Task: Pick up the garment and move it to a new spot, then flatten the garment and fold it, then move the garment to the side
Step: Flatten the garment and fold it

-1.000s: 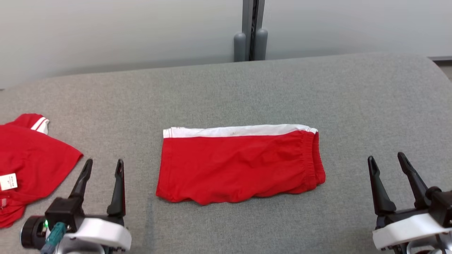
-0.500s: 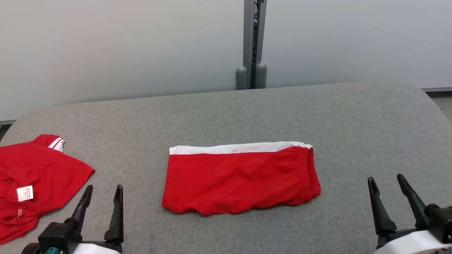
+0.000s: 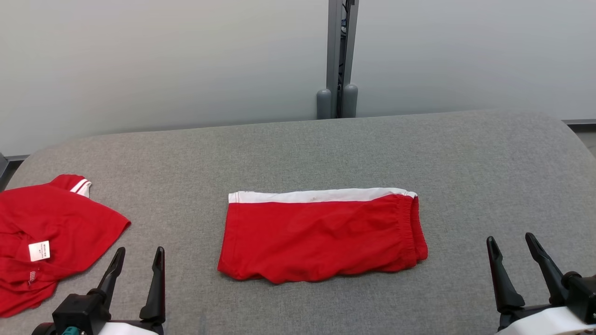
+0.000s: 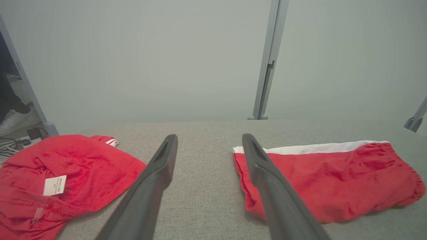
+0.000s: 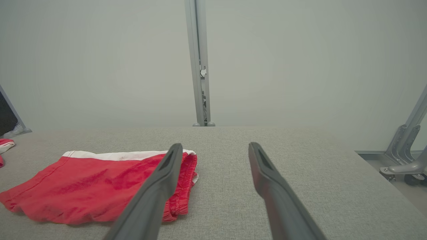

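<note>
The folded red shorts (image 3: 321, 232) lay on the grey desk (image 3: 298, 149) directly in front of the grey post (image 3: 342, 56), roughly centred on it; the fold looked finished, so the step in hand was probably the move to the side. The left gripper (image 3: 139, 253) hung well left of the post and the right gripper (image 3: 510, 239) well right of it; both sets of fingers were spread wide, holding nothing and clear of the cloth. To do it well, each should pinch all layers at one short end, lift level together, and avoid the red shirt (image 3: 56, 228) far left of the post. The shorts formed a neat oblong; a white band (image 3: 316, 196) ran along the edge nearest the post; the gathered waistband (image 3: 412, 223) sat right of the post; the near edge looked slightly rumpled.
</note>
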### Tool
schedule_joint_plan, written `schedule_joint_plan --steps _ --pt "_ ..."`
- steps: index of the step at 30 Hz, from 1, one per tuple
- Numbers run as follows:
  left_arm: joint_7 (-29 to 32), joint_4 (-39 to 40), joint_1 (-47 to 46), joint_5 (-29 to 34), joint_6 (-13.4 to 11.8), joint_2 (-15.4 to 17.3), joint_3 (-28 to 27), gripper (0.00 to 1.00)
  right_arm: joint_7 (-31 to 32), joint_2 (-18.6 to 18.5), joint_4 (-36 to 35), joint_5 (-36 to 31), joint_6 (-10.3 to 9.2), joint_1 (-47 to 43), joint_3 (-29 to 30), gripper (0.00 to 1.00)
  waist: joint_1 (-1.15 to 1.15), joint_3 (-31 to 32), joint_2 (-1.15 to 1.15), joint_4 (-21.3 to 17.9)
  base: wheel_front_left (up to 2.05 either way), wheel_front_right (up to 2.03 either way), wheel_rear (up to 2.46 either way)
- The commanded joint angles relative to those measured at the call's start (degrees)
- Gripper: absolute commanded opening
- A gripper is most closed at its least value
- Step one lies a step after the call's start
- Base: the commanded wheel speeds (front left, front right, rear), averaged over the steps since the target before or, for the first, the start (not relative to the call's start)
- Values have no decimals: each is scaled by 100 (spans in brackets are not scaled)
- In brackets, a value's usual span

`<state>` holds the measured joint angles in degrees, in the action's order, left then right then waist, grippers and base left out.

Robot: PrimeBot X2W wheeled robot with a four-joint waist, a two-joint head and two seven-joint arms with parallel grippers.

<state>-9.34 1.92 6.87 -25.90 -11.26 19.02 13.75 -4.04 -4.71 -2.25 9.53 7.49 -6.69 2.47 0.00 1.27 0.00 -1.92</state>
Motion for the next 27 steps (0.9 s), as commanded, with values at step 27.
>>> schedule_joint_plan --steps 27 --pt "-84 -172 -1186 160 247 -258 493 100 -649 -204 3419 773 1 2105 -514 100 0 -927 0 1135 0 0 0"
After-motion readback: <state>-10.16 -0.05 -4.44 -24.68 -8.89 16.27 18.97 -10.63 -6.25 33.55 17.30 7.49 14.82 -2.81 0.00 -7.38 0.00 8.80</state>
